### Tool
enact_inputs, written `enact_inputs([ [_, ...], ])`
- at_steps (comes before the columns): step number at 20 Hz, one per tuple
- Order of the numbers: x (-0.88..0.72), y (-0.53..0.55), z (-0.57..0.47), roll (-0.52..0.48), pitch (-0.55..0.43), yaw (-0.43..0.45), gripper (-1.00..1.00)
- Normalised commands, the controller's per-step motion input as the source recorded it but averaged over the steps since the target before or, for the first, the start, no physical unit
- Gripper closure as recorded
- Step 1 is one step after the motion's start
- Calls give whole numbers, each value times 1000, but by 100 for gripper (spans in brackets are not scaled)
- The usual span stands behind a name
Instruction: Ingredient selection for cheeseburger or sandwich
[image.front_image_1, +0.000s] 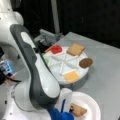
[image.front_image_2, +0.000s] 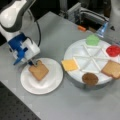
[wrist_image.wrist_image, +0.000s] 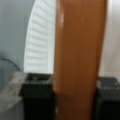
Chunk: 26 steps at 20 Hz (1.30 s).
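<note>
Your gripper (image.front_image_2: 33, 63) is low over the white paper plate (image.front_image_2: 51, 83), and its two dark fingers (wrist_image.wrist_image: 35, 97) pinch one edge of a brown toast square (image.front_image_2: 38, 70) — in the wrist view the toast fills the gap between them. In both front views the toast seems to be held tilted just above the plate, with the claw at its corner toward a front view's left. The risk I see: the hold is only on the edge, so if you lift or turn, the piece may tip or drag the light plate. The sectioned white tray (image.front_image_2: 75, 53) holds the other ingredients, well apart from the claw — cheese (image.front_image_2: 69, 64), patty (image.front_image_2: 90, 78), second toast (image.front_image_2: 113, 69), tomato (image.front_image_2: 113, 50), lettuce (image.front_image_2: 92, 39).
</note>
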Motion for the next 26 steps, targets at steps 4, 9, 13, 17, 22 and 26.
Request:
enact_inputs([
  [4,352,-157,-48,190,-51,87,100],
  [9,261,-158,24,173,-37,94,100],
  [13,169,-147,79,174,-10,116,100],
  [17,109,-112,102,149,18,114,-100],
  [22,77,-54,117,70,54,109,-100],
  [26,44,-44,154,66,80,132,-100],
])
